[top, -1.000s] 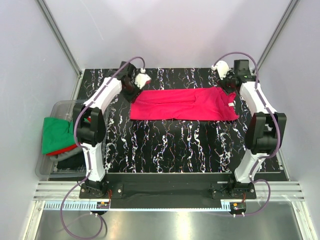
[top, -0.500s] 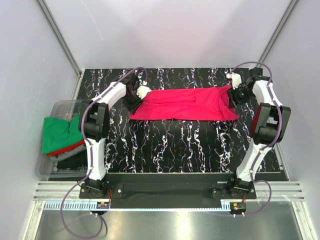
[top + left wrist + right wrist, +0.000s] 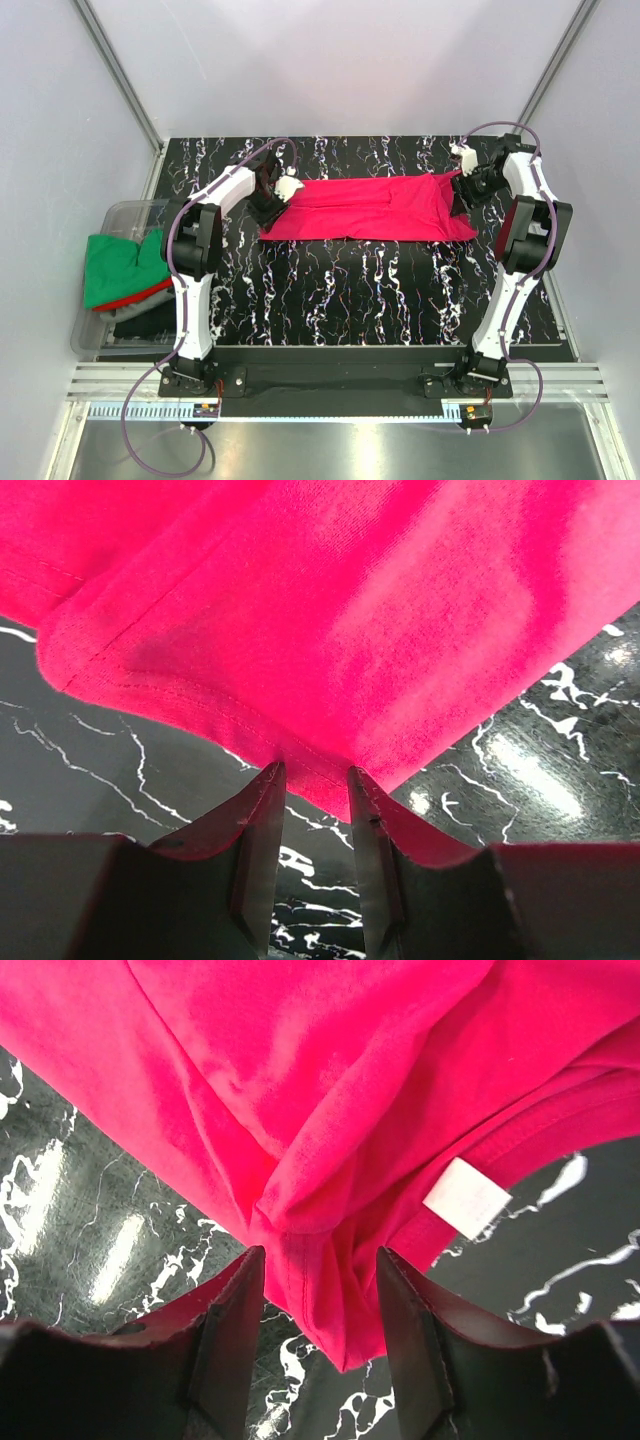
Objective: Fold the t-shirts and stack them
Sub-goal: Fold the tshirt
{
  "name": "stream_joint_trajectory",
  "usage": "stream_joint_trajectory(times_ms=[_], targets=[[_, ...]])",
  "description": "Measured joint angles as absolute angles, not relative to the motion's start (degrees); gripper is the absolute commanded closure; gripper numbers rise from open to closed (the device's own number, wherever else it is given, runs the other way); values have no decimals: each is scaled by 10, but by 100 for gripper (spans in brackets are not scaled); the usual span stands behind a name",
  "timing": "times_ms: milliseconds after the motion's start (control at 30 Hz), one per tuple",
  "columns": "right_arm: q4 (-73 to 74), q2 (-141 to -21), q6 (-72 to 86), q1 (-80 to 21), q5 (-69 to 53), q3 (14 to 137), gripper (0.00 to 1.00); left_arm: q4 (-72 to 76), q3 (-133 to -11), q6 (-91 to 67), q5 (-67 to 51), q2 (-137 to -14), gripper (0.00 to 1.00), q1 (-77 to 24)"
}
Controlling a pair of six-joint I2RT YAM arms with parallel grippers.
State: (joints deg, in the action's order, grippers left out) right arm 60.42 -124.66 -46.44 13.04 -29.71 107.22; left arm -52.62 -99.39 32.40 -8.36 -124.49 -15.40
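Observation:
The crimson t-shirt (image 3: 365, 208) lies folded into a long band across the far half of the table. My left gripper (image 3: 272, 195) is low at its left end. In the left wrist view the jaws (image 3: 312, 772) are a little apart, with the hem of the shirt (image 3: 320, 630) between the tips. My right gripper (image 3: 462, 188) is at the collar end. Its jaws (image 3: 320, 1255) are open around a bunched fold of the shirt (image 3: 300, 1090), next to a white label (image 3: 465, 1198). The green shirt (image 3: 115, 265), red shirt (image 3: 140, 297) and dark shirt (image 3: 135, 322) lie piled at the left.
A clear plastic bin (image 3: 125, 208) holds the pile at the table's left edge. The black marbled table (image 3: 350, 290) is walled by pale panels at the back and both sides. Both arm bases stand at the near edge.
Both arms have come down onto the two ends of the crimson shirt. The shirt has hardly shifted.

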Motion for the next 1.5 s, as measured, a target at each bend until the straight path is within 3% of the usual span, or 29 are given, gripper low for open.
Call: stream_joint_trajectory(times_ms=[233,267,400,500,933,1200,1500], targets=[[644,-1268,-482,131,-296,1079,51,-526,-994,324,-80,-1251,64,-154],[646,-1268,-485,131,-296,1079,63,-526,-994,324,-79,-1251,64,-154],[660,-1274,-492,133,-295,1083,88,-526,-997,324,-77,-1253,65,-154],[669,-1286,-495,136,-291,1091,95,-526,-998,325,-72,-1255,66,-154],[689,-1289,-519,170,-266,1114,97,-522,-989,325,-60,-1257,68,-145],[690,-1289,-521,169,-260,1114,82,-513,-977,325,-60,-1249,68,-145],[689,-1289,-532,170,-233,1105,82,-511,-970,325,-57,-1244,67,-145]])
